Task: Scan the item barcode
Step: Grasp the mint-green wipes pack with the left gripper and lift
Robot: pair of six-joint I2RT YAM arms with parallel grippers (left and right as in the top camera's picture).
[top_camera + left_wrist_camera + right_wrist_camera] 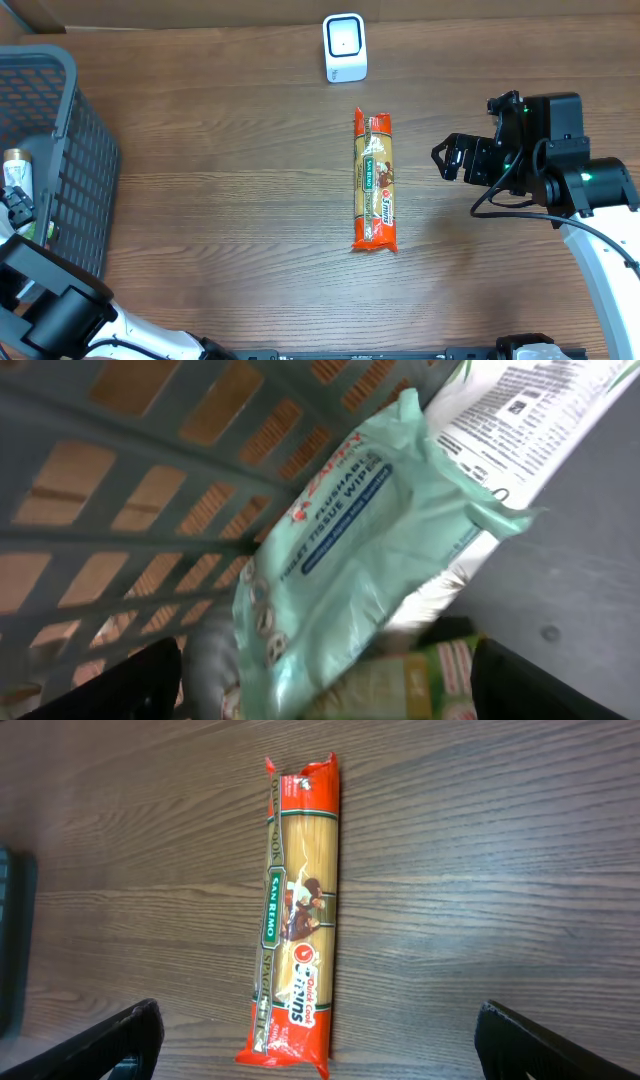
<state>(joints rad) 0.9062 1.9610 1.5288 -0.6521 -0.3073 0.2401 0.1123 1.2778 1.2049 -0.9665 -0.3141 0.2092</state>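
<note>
A long red and yellow spaghetti pack (375, 180) lies flat along the middle of the wooden table. The white scanner (345, 47) stands beyond its far end. My right gripper (445, 160) hovers to the right of the pack, open and holding nothing. In the right wrist view the pack (298, 920) runs lengthwise between the wide-apart fingers of that gripper (320, 1045), well below them. My left gripper (320, 685) is inside the basket, open, just above a mint-green wipes pack (340, 550) without touching it.
The dark mesh basket (70, 150) stands at the table's left edge with a bottle (15, 165) inside. In the left wrist view its wall (150, 490) is close; a green pack (430, 680) and a white printed pack (530, 410) lie beside the wipes.
</note>
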